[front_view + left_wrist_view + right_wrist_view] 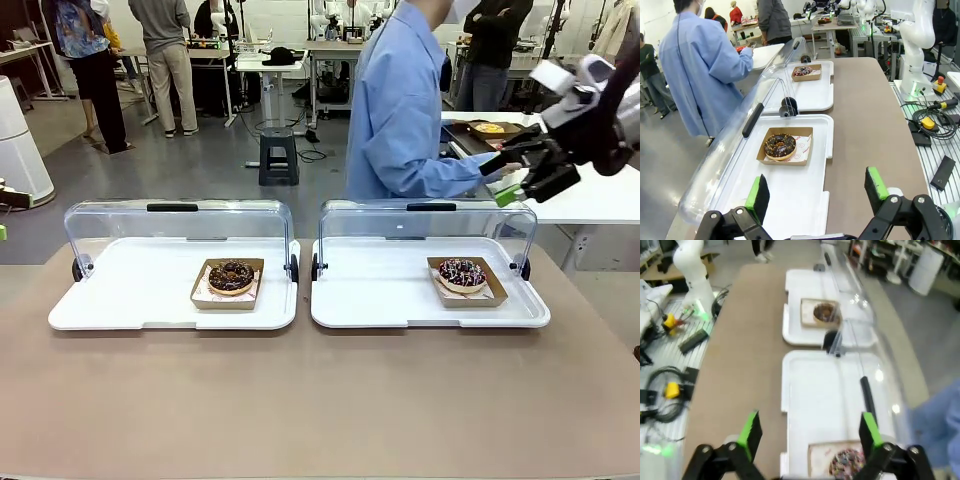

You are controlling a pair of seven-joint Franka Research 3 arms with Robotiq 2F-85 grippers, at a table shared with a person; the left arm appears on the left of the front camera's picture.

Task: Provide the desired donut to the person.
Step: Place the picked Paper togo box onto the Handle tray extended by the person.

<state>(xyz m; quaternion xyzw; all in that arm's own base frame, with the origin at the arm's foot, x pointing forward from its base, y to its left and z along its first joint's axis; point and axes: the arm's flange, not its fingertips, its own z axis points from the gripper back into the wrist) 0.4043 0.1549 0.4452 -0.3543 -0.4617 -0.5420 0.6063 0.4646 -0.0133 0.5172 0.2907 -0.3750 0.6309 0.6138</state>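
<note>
Hovering released above the right white plastic tray [380, 300], the right pincer [530, 170] is clear of its sprinkled donut [462, 272]; the left pincer [815, 192] gapes over bare brown worktop [320, 400] edge.

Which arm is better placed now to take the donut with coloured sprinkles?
Right: the right gripper hangs open above the sprinkled donut; the left gripper hangs to the left of the other tray.

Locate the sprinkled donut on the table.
Front view: the sprinkled donut sits in a cardboard tray on the right white tray, under the raised right hand.
</note>
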